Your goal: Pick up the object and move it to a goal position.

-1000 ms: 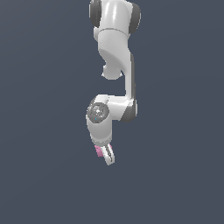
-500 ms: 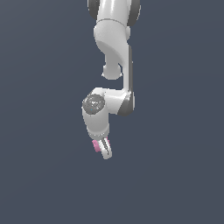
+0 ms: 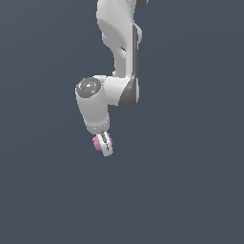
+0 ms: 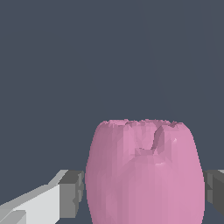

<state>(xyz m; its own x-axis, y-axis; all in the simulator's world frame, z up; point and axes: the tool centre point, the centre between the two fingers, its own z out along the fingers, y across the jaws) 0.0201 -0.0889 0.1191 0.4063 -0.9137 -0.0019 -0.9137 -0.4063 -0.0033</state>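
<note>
The pincer (image 3: 104, 144), hanging at 6 o'clock under the white arm (image 3: 119, 52), is clenched on the pink object (image 4: 144, 173), its grey pads (image 4: 72, 192) pressed at 3 and 9 o'clock, open grey all round.

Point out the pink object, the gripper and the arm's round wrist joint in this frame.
pink object (image 4: 144, 175): wrist view, middle of its bumpy front face.
gripper (image 3: 106, 148): exterior view, midway between the fingertips, shut on the object.
round wrist joint (image 3: 87, 86): exterior view, centre of its grey cap.
</note>
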